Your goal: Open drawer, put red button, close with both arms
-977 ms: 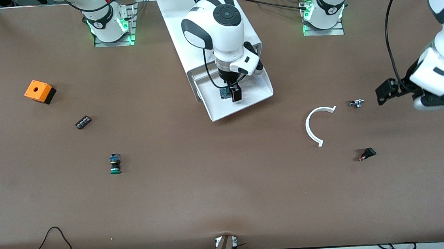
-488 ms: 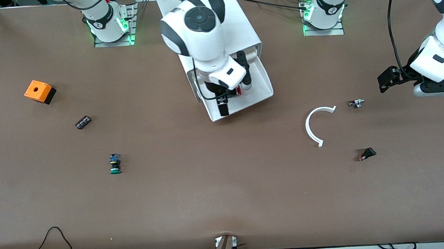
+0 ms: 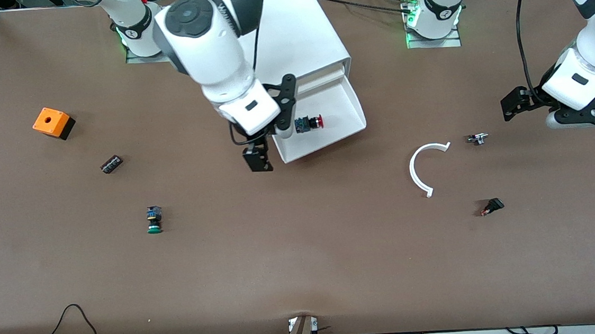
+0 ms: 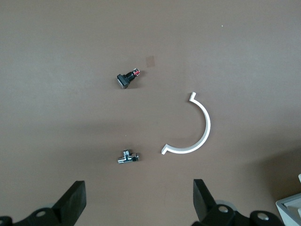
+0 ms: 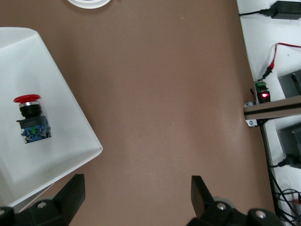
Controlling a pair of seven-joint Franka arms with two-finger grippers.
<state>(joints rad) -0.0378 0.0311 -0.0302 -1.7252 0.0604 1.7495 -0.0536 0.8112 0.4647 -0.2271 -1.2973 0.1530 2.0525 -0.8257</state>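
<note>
An orange box with a black base [image 3: 52, 123], a green-capped push button [image 3: 153, 220], and a curved white plastic strip [image 3: 421, 168] lie well apart on the brown table [image 3: 304, 251].

R gripper [image 3: 269, 143] is hanging w/ fingers spread wide, pointing down, arm reaching from its base; L gripper [image 3: 558, 109] is hovering, fingers also apart, empty.

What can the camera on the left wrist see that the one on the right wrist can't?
Only the left wrist view shows the whole white curved strip, a small metal part and a small black part, all lying apart on the brown table under the open left gripper. Only the right wrist view shows the red button lying on its side in the open drawer, with the open right gripper empty. Both share the same table.
</note>
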